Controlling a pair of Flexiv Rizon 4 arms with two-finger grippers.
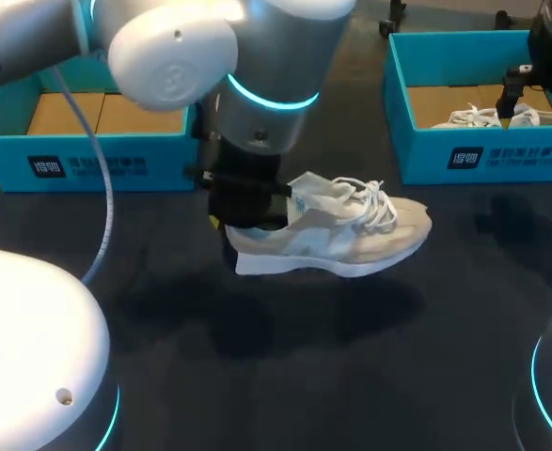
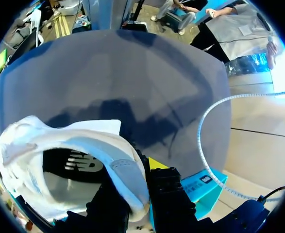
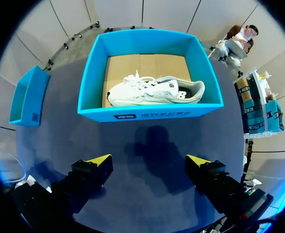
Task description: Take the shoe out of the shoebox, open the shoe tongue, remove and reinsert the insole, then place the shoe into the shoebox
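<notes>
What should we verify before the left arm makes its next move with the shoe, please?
1. Left gripper shut on the shoe at its heel collar: ok.
2. Right gripper open, over bare table, apart from the shoe: ok.
3. Insole lying inside the shoe: ok.
4. Tongue pulled open: cannot tell.
5. Left shoebox free: cannot tell; its visible floor is bare, the rest hidden.
6. Right shoebox free: not ok, a second shoe lies in it.

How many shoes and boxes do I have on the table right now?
Shoes: 2, the held shoe in the left gripper and the boxed shoe.
Boxes: 2, the left box and the right box.
Total: 4.
</notes>
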